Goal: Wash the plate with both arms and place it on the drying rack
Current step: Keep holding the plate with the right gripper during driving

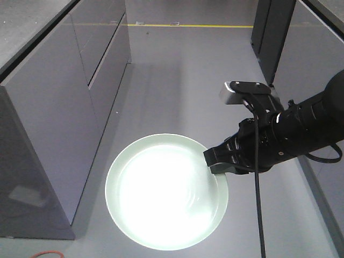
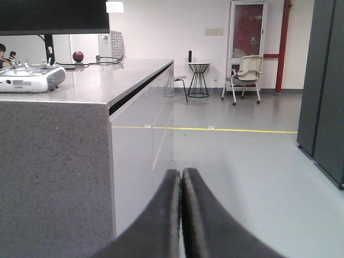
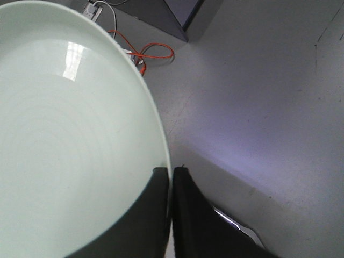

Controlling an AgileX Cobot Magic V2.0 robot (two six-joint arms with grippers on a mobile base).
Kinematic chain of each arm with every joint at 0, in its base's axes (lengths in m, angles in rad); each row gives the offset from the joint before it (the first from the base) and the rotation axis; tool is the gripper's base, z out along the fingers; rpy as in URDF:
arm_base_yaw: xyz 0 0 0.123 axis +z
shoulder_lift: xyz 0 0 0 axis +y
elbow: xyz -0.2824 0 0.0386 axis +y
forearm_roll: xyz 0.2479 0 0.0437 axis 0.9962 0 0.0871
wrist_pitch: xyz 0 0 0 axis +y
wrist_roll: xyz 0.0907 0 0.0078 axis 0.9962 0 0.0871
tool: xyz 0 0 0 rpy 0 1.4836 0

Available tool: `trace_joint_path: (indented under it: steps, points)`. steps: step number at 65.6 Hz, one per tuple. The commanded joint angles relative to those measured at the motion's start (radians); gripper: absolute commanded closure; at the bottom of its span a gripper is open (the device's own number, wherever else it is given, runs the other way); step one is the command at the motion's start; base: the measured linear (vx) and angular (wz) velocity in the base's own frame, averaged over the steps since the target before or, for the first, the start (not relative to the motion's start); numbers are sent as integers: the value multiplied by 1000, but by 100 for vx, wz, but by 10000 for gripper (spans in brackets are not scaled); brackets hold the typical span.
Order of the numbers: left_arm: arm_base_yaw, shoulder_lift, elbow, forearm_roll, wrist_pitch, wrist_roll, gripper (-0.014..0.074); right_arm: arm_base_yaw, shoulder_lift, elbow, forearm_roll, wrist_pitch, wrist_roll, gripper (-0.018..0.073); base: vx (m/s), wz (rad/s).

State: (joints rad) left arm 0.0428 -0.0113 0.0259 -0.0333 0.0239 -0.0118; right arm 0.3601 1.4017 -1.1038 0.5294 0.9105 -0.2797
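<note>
Right gripper (image 3: 172, 173) pinches the plate (image 3: 70, 134) by its right edge.

One plate (image 1: 166, 204). One arm (image 1: 301, 131) in the front view. Two grippers: left gripper (image 2: 181, 173) and right gripper (image 3: 171, 172), each with two fingers (image 2: 161, 226). Two counters (image 2: 97, 80), one bearing one red ball (image 2: 78, 56). One monitor (image 2: 54, 16), one person (image 2: 4, 54), two chairs (image 2: 246, 75), one wire table (image 2: 198, 79), one yellow floor line (image 2: 215, 129), one orange cable (image 3: 148, 51).

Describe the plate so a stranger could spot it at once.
Find the long grey counter at left in the front view. Beside it, over the floor, the right gripper pinches the plate by its rim. Nothing else is round, pale mint-green and glossy.
</note>
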Motion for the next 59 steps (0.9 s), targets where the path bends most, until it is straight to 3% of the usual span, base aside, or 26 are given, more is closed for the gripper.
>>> trace_joint_path:
  steps: [1, 59]
  points:
    - [1, -14, -29, -10, -71, -5, 603, -2, -34, -26, 33, -26, -7, 561, 16, -6]
    - [1, -14, -29, -10, -71, -5, 603, -2, -34, -26, 32, -26, -7, 561, 17, -9]
